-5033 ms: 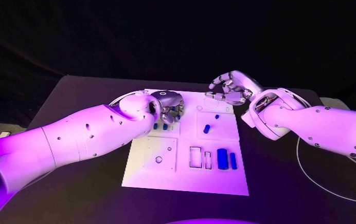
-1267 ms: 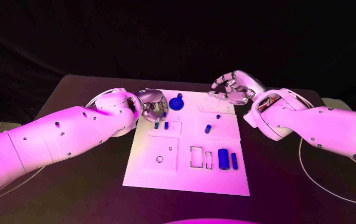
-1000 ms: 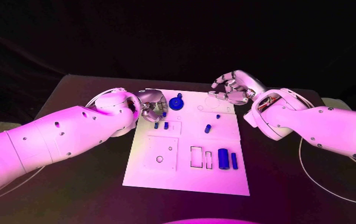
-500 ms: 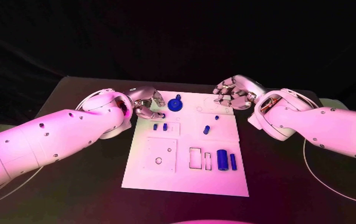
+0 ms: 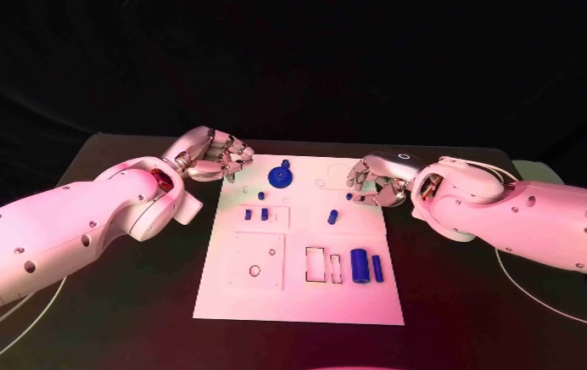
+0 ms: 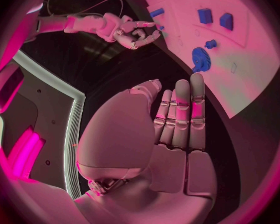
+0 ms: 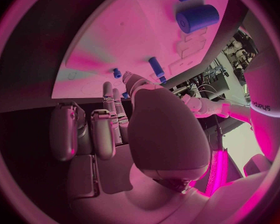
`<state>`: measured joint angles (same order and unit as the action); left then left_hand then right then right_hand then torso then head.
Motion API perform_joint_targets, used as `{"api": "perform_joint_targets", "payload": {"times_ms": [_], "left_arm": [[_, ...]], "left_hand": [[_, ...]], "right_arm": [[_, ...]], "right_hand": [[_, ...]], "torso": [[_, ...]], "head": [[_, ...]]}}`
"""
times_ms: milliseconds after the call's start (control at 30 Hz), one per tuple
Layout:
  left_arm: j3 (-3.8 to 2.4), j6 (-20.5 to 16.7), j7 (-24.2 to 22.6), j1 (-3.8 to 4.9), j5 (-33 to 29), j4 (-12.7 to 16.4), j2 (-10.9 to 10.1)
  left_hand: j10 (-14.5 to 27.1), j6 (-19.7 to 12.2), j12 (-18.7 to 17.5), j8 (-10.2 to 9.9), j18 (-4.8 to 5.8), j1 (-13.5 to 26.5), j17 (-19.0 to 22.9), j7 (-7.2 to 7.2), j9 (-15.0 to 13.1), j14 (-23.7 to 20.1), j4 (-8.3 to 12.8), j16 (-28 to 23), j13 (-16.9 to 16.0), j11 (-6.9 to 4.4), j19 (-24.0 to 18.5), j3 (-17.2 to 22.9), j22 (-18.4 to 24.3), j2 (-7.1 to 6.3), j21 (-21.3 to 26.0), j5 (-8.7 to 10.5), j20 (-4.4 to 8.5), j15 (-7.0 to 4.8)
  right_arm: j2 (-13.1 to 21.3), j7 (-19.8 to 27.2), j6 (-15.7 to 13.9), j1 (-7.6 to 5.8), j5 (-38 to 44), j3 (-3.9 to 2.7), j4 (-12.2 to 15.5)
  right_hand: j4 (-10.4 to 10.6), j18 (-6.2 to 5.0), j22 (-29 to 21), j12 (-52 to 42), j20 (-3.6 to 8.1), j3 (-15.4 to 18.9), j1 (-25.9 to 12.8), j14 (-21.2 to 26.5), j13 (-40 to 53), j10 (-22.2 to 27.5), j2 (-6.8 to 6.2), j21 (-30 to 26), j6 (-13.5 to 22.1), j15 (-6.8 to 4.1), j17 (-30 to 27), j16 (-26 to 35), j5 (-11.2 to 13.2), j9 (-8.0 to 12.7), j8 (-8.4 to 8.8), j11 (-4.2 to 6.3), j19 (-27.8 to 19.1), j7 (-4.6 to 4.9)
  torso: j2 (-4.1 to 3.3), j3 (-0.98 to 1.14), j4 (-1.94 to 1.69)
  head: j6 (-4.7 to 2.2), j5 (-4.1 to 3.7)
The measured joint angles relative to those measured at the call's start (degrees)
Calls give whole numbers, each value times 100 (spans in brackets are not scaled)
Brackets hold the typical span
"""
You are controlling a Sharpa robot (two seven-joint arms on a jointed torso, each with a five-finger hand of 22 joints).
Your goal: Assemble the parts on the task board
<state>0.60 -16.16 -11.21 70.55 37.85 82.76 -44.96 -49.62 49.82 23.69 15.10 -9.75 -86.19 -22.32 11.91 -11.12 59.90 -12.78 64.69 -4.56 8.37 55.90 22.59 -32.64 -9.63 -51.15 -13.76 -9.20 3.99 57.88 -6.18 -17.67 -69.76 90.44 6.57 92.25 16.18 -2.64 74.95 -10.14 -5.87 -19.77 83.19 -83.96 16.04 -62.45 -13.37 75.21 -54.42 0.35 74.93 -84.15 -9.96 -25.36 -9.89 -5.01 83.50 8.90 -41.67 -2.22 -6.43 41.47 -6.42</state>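
Note:
The white task board [image 5: 299, 294] lies in the middle of the black table. A blue gear [image 5: 282, 176] [image 6: 201, 58] stands on its far part. Two small blue blocks [image 5: 256, 214] [image 6: 205, 16] sit just nearer, beside a blue peg [image 5: 332, 215] [image 7: 155, 65] and a tiny blue stub [image 5: 349, 196]. A thick blue cylinder [image 5: 360, 266] [image 7: 196, 17] and a thin one [image 5: 377, 268] lie on the near right. My left hand [image 5: 218, 154] [image 6: 177, 129] hovers off the far left corner, fingers out, holding nothing. My right hand [image 5: 379, 185] [image 7: 115, 129] hangs over the right edge, fingers loosely bent and apart, holding nothing.
Rectangular slots [image 5: 326, 266] and a round hole [image 5: 254, 271] are cut in the board's near half. Bare black table [image 5: 110, 319] runs around the board on every side. A thin white cable [image 5: 520, 289] curves over the table at the right.
My left hand has drawn back from the gear to the board's far left corner, leaving the gear standing on the board. My right hand has dropped closer to the board's right edge.

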Motion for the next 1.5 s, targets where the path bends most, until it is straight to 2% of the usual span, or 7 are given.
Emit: {"api": "perform_joint_targets", "payload": {"times_ms": [300,500,667,867,1000,1233,1500], "left_arm": [[4,-150,-559,-26,-1463,203,-150],[4,-212,-723,-30,-1971,227,-209],[4,-243,-784,-33,-2166,229,-231],[4,-267,-814,-33,-2316,227,-242],[4,-278,-814,-33,-2372,226,-244],[4,-292,-798,-33,-2422,224,-248],[5,-296,-760,-34,-2451,223,-248]], "left_hand": [[-58,17,26,13,0,-4,24,-17,1,0,13,-25,1,-18,0,59,8,-50,22,0,0,0],[-58,17,26,13,0,-4,24,-17,1,0,30,-25,1,-18,0,75,8,-50,21,0,0,0],[-58,16,26,13,1,-4,24,-17,1,0,14,-25,1,-18,0,92,8,-50,21,0,0,0],[-58,16,26,13,1,-4,28,-17,1,0,14,-24,6,-18,0,91,8,-50,21,0,0,0],[-57,16,26,13,1,-4,29,-17,0,0,30,-24,6,-18,21,108,13,-50,21,0,20,0],[-57,16,26,13,1,-4,40,-17,10,0,30,-44,18,-18,21,139,13,-50,21,0,20,1],[-35,16,26,12,1,19,53,-17,19,-21,53,-45,29,4,21,194,12,-73,21,0,20,-20]], "right_arm": [[-154,-195,21,102,614,6,-13],[-242,-273,22,132,762,7,-53],[-290,-318,20,139,824,-2,-85],[-354,-377,22,144,884,-13,-136],[-378,-405,32,146,920,-17,-148],[-405,-445,82,148,1013,-22,-144],[-412,-513,132,150,1133,-23,-112]], "right_hand": [[-57,0,0,54,-51,-123,0,0,-125,-13,0,-34,-41,0,-1,0,4,13,22,-51,10,39],[-150,0,-1,121,-49,-565,133,1,-298,-287,89,104,-258,-1,-1,0,213,24,23,1,12,3],[-207,0,-1,154,-28,-759,144,2,-357,-402,100,166,-337,-3,-1,-24,212,26,22,12,32,-13],[-382,0,-2,201,-24,-1077,143,2,-399,-544,99,211,-454,-3,-2,-23,196,19,22,69,37,-49],[-526,0,-2,245,-7,-1221,141,2,-445,-595,101,222,-497,-3,-2,-23,185,5,22,61,53,-50],[-833,0,-3,299,-7,-1528,58,-19,-496,-655,184,282,-538,-25,-2,-23,133,-41,-6,60,53,-51],[-950,0,-3,339,-7,-1642,-31,-19,-563,-687,253,306,-577,-25,-2,-45,121,-76,-29,71,53,-49]], "torso": [[-7,-8,-3],[-14,-5,1],[-15,-4,1],[-15,2,-3],[-14,5,-2],[-9,7,1],[-5,4,-1]], "head": [[-10,-4],[8,-9],[22,-15],[40,-17],[54,-18],[64,-23],[79,-52]]}}
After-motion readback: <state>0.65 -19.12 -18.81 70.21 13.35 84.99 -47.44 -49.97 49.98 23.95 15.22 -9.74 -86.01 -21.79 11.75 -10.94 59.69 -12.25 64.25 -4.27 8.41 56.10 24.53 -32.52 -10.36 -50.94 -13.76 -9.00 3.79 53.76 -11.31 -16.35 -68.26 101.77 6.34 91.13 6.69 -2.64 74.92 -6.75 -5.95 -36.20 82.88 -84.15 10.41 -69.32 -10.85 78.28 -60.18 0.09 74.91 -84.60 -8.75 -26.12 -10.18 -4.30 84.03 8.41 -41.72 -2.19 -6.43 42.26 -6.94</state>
